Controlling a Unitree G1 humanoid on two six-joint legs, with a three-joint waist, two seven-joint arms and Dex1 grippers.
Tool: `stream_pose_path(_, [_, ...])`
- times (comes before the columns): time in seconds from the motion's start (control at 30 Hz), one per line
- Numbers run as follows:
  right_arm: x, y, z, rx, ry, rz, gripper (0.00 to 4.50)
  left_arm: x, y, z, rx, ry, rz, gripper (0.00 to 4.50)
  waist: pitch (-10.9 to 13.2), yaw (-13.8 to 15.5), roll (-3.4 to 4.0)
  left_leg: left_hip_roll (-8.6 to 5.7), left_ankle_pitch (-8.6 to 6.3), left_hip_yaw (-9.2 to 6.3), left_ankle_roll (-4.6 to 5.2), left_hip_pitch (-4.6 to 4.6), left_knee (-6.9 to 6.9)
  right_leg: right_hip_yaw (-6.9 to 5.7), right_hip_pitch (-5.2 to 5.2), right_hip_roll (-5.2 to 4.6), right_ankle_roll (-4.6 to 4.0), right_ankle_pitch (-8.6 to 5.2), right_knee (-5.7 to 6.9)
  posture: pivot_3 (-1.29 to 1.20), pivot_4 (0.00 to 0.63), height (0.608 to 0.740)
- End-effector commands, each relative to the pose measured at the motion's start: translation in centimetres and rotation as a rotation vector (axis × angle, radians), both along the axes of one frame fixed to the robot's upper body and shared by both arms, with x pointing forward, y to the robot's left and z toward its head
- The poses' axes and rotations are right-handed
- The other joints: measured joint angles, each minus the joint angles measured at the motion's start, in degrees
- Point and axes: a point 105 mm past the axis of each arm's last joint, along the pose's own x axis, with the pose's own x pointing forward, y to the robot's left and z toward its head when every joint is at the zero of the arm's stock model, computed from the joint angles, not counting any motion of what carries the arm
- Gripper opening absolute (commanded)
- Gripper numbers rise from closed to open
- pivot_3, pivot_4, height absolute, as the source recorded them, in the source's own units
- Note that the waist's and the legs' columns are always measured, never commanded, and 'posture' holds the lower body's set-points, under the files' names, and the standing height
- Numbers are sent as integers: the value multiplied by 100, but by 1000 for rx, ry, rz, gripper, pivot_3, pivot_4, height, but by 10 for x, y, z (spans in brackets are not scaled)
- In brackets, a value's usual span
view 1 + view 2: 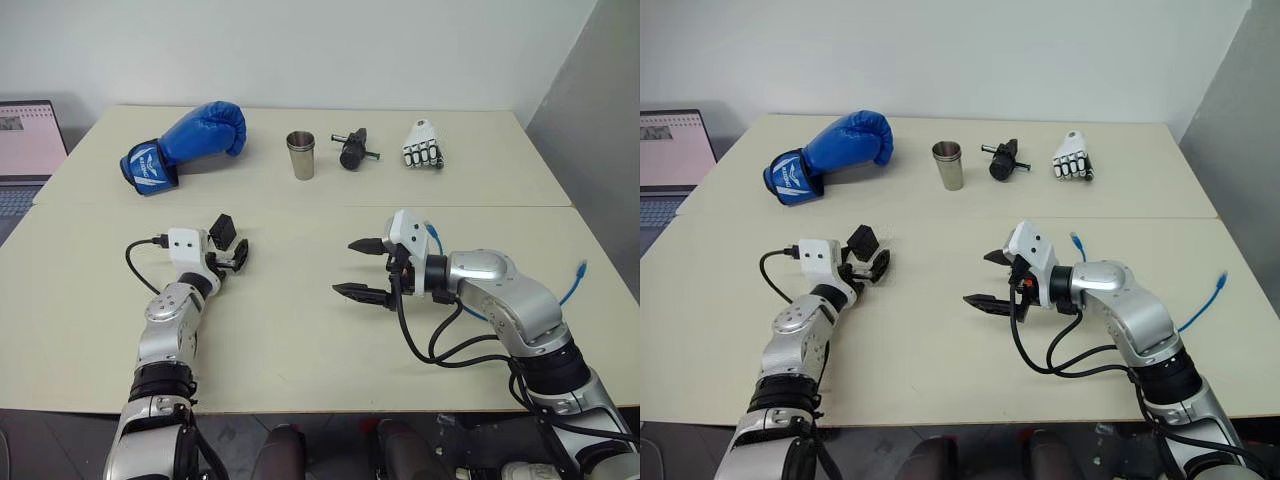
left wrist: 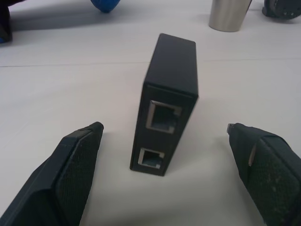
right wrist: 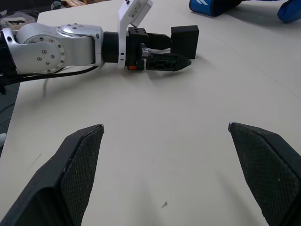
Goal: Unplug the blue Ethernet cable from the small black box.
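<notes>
1. Upright on the matte worktop [image 1: 300, 330], the small black box [image 2: 165, 106], matte and slab-shaped, is seen between the open left end effector's [image 2: 169, 165] textured fingers [image 2: 75, 165], untouched.
2. Beyond the open right end effector [image 1: 360, 270], the blue Ethernet cable [image 1: 575, 285] is seen unplugged.

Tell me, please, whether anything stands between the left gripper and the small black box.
Nothing visible does. The small black box stands on edge on the table between the open fingers of the left gripper, both its ports empty and facing that gripper. The blue Ethernet cable lies apart, behind the right arm.
</notes>
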Motion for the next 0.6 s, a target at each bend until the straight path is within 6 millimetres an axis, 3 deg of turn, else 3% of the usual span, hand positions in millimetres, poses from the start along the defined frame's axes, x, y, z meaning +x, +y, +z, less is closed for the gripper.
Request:
stream_pose_path(0.03, [-6, 0, 8, 0, -42, 20, 4500, -13, -1, 9, 27, -13, -35, 4431, 0, 0, 0, 0, 0, 0, 0, 0, 0, 1, 0, 0, 0, 0, -1, 0, 150, 740])
stream_pose_path(0.27, [-15, -17, 7, 1, -26, -13, 4500, -42, -7, 5, 78, 93, -167, 4431, 0, 2, 0, 1, 0, -5, 0, 1, -1, 0, 3, 0, 0, 0, -1, 0, 150, 740])
stream_pose_path(0.4, [-23, -39, 4, -25, -14, -48, 4500, -66, -13, 25, 126, 90, -366, 4431, 0, 0, -1, 2, 0, -6, 0, 2, -1, -1, 4, 1, 0, -1, -2, 0, 150, 740])
stream_pose_path(0.5, [-25, -62, 7, -46, -9, -97, 4500, -76, 0, 47, 184, 90, -421, 4431, 1, 2, -1, 3, 0, -5, 0, 2, -5, 0, 2, 0, -1, -2, -4, 0, 150, 740])
stream_pose_path(0.6, [-26, -76, 16, -41, -11, -115, 4500, -84, 3, 56, 254, 122, -480, 4431, 3, 0, 1, 3, 0, -8, 0, 6, -5, 1, 3, 2, 3, -5, -4, 0, 150, 740])
